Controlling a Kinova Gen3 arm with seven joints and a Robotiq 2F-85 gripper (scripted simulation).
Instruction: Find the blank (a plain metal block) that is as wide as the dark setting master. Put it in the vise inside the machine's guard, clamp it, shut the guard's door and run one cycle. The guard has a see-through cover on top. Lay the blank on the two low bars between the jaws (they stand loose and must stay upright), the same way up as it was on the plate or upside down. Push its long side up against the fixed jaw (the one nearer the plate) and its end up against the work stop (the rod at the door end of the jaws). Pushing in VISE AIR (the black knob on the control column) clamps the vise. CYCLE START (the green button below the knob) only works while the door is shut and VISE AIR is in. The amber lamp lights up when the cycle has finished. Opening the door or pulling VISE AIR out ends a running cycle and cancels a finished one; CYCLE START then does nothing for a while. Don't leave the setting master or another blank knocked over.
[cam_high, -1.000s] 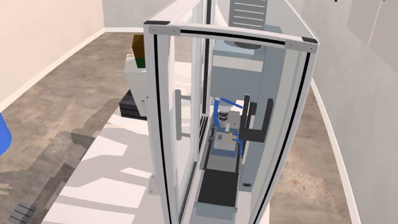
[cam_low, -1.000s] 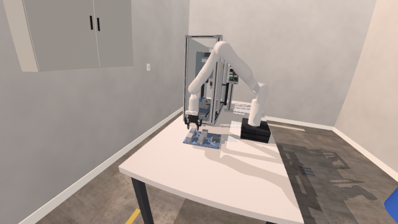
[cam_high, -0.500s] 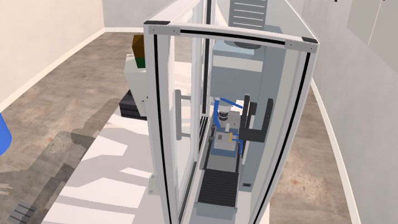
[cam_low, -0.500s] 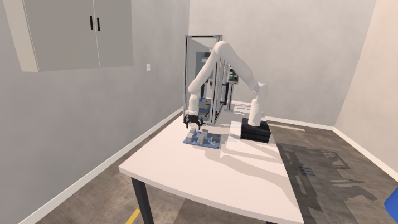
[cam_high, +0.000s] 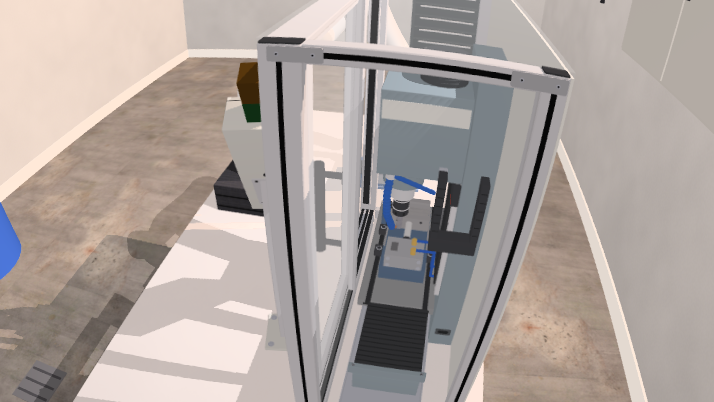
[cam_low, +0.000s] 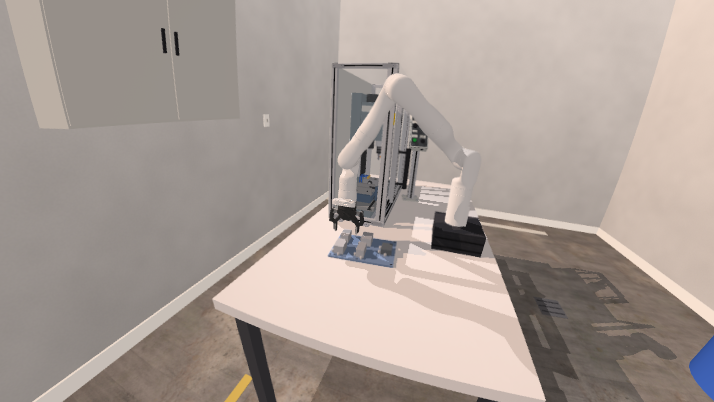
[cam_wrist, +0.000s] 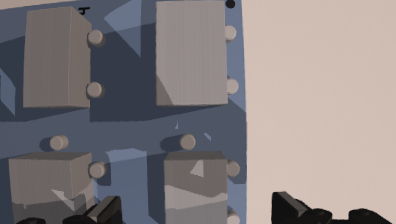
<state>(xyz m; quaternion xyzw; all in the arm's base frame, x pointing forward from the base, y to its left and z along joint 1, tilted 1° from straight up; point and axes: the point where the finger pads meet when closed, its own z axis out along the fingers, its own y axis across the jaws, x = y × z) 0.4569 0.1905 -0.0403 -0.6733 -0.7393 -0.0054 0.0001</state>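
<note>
Tool (cam_low: 346, 228) (cam_wrist: 197, 207) hovering fingers-apart, empty, over blue plate (cam_low: 369, 259) (cam_wrist: 132, 132), beyond the counter's (cam_low: 350, 310) near-left corner; descending off-centre risks toppling a blank (cam_low: 340, 246) (cam_wrist: 195, 187).

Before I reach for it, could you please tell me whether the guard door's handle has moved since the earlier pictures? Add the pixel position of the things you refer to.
No, the door handle (cam_high: 320, 205) stands where it did against the guard's near left post (cam_high: 295, 150).
</note>
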